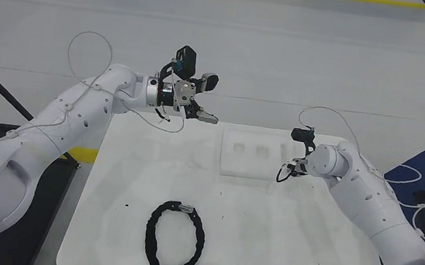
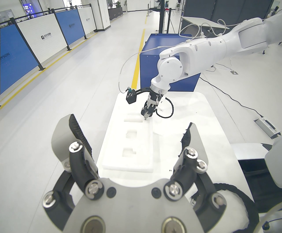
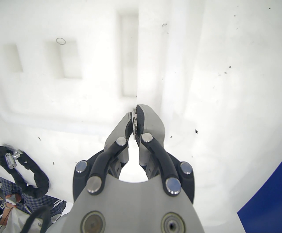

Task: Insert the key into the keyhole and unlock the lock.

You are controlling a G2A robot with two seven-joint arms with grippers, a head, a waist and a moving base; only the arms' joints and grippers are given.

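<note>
Right wrist view: right pincer [image 3: 134, 113] tight around key [image 3: 134, 125] over foam tray [image 3: 88, 99]; left pincer [image 2: 131, 128] splayed.

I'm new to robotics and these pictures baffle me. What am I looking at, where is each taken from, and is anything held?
It is a two-armed robot at a white table. The top view looks down from above its arms; the other two come from wrist cameras. A white foam tray and a looped black chain lock lie on it. The left hand is open and empty, raised near the table's far edge. The right hand, at the tray's end, is shut on what looks like the small metal key.
</note>
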